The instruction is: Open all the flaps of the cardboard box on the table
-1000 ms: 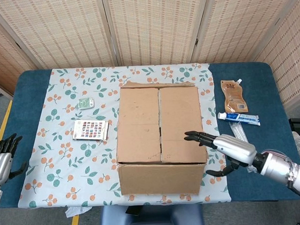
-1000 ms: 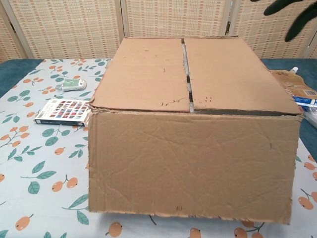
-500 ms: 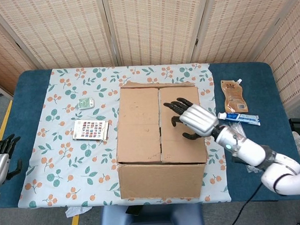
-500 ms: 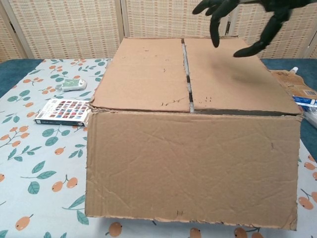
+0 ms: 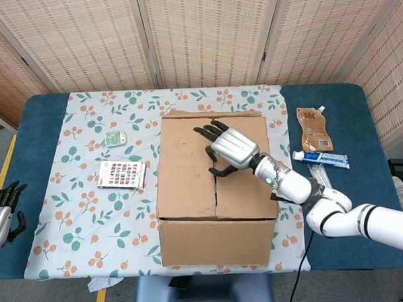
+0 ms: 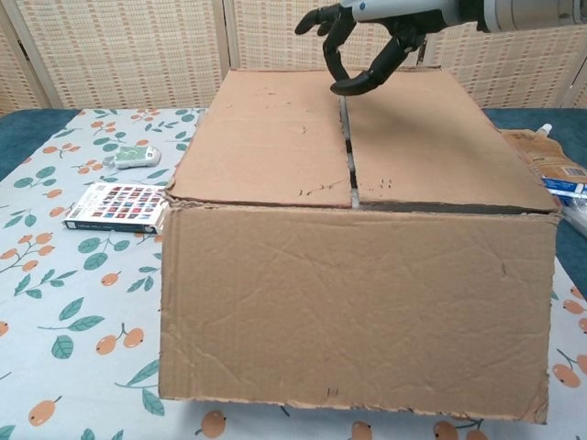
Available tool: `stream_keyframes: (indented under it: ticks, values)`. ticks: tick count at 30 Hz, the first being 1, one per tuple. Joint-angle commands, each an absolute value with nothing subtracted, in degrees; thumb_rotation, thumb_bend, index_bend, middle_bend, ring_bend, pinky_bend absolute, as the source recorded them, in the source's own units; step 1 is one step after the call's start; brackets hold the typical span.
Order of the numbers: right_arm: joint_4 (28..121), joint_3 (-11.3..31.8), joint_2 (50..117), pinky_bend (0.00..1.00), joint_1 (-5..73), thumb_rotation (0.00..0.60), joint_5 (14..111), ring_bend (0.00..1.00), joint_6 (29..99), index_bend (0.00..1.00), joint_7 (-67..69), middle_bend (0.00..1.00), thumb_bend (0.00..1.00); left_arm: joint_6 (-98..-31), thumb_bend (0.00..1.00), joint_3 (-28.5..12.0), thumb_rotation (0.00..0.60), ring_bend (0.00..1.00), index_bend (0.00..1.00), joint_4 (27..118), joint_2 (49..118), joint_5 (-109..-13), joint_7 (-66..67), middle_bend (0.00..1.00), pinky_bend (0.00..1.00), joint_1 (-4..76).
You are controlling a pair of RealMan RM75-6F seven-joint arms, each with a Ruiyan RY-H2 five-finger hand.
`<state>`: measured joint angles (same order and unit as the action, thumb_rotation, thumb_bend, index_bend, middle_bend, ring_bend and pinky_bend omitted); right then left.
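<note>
Right hand (image 5: 229, 149) is hovering over the box (image 5: 214, 190), fingers spread and grasping nothing, above the seam between the two closed top flaps. Left hand (image 5: 4, 214) is hanging off the table's left edge, fingers loosely apart and empty. The box is sitting mid-table on the floral cloth (image 5: 83, 188), with a card pack (image 5: 121, 174) and a small green item (image 5: 115, 137) to its left, a pouch (image 5: 314, 129) and a tube (image 5: 321, 159) to its right.

From the chest, the right hand (image 6: 362, 41) is floating above the box (image 6: 358, 312) near the far end of the seam, fingers curved downward, empty. Both flaps are lying flat.
</note>
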<state>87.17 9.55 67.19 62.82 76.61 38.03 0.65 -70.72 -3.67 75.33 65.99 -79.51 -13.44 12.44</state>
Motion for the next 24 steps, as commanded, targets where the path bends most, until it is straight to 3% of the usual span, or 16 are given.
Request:
stream_keyframes:
  ticks: [1,8,24]
  values:
    - [85.9,9.7,68.1,0.0,63.4,0.336,77.4,0.0,37.6,0.61,0.3,0.04,0.48,-70.6,0.83,-3.7,0.6,0.0,0.0,75.2,66.0,-79.5,-13.7,0.0,0.0,12.5]
    - [82.8,9.6,70.7,0.0,64.4,0.302,79.3,0.0,38.1,0.65,-2.5,0.05,0.48,-70.7,0.83,-3.7,0.6,0.0,0.0,75.0,66.0,-79.5,-14.2,0.0,0.0,12.4]
    - [79.7,9.1,74.7,0.0,65.0,0.287,79.6,0.0,37.5,0.62,-4.5,0.04,0.48,-71.8,0.83,-3.5,0.6,0.0,0.0,75.4,65.6,-80.4,-15.0,0.0,0.0,12.1]
